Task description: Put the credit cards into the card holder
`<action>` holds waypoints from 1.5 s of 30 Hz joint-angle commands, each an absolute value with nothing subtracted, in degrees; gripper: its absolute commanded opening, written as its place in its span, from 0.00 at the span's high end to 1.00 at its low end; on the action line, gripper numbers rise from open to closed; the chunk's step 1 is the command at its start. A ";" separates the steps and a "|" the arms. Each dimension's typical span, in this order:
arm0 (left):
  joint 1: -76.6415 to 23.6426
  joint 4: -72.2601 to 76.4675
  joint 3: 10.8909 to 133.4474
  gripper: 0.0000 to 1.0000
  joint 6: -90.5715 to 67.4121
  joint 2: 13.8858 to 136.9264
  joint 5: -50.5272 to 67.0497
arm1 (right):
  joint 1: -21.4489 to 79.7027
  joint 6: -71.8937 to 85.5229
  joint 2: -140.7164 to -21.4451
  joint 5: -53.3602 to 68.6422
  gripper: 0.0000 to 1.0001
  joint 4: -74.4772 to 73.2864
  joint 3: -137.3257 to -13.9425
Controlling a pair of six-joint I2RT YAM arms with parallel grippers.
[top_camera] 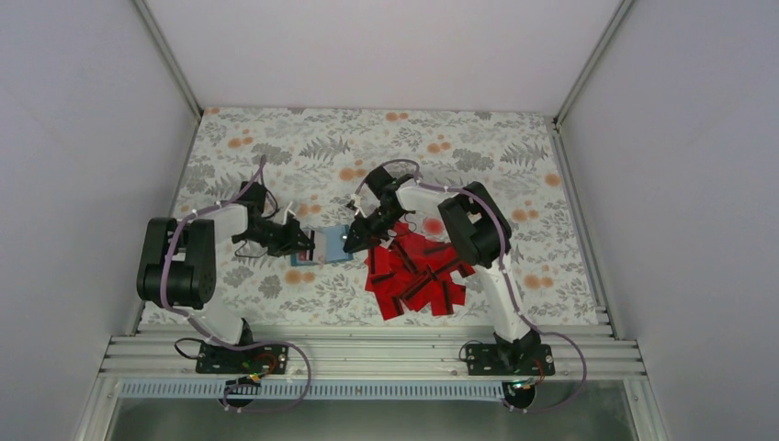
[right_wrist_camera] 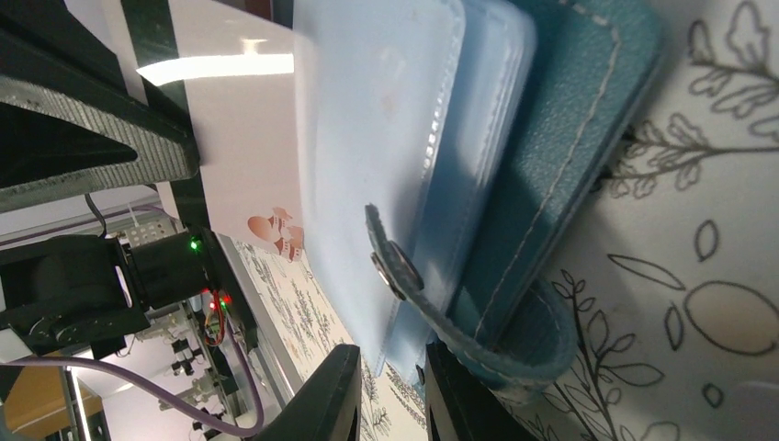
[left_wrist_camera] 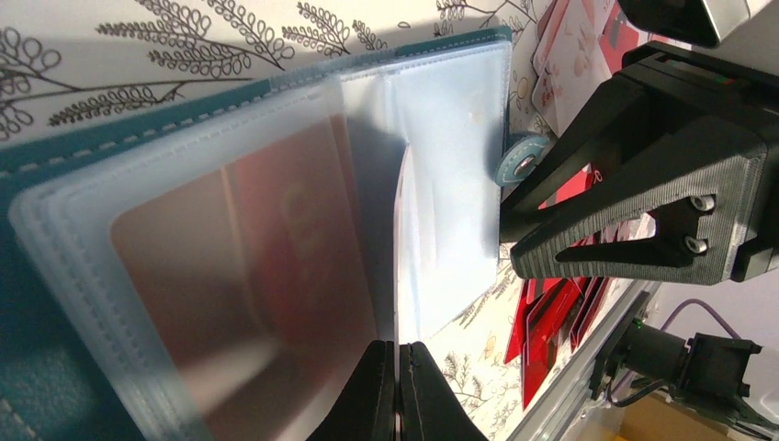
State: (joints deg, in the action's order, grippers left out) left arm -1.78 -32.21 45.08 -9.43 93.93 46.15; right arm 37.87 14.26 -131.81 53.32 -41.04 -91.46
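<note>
The teal card holder point(top_camera: 329, 246) lies open on the table between both grippers, its clear pockets fanned out point(left_wrist_camera: 441, 165). One red credit card point(left_wrist_camera: 276, 266) sits inside a pocket. My left gripper point(left_wrist_camera: 398, 349) is shut on the edge of a credit card. My right gripper point(right_wrist_camera: 393, 363) stands at the holder's other end by the snap tab point(right_wrist_camera: 395, 266). Its jaws are a little apart, with the tips of the clear pockets reaching between them and a gap beside the left finger point(right_wrist_camera: 335, 395). The remaining red credit cards point(top_camera: 413, 271) lie heaped to the right.
The floral table cloth point(top_camera: 478, 156) covers the table. A metal rail point(top_camera: 367, 354) runs along the near edge, close to the card pile. A few white-faced cards point(left_wrist_camera: 570, 55) lie past the holder. White walls enclose the sides and the back.
</note>
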 commanded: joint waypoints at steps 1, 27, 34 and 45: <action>-2.02 -30.92 46.42 0.98 -8.26 95.58 46.66 | 38.41 12.93 -135.47 46.51 0.81 -42.90 -91.24; -2.02 -22.29 43.45 0.98 -12.67 97.45 50.61 | 38.41 10.91 -136.52 47.01 0.83 -44.31 -91.38; -2.02 -19.79 41.84 0.98 -14.32 97.33 51.55 | 38.41 10.93 -136.58 47.11 0.83 -44.35 -91.67; -2.11 -15.28 38.77 0.98 -17.66 96.91 52.82 | 38.42 11.10 -136.86 47.54 0.84 -44.21 -91.93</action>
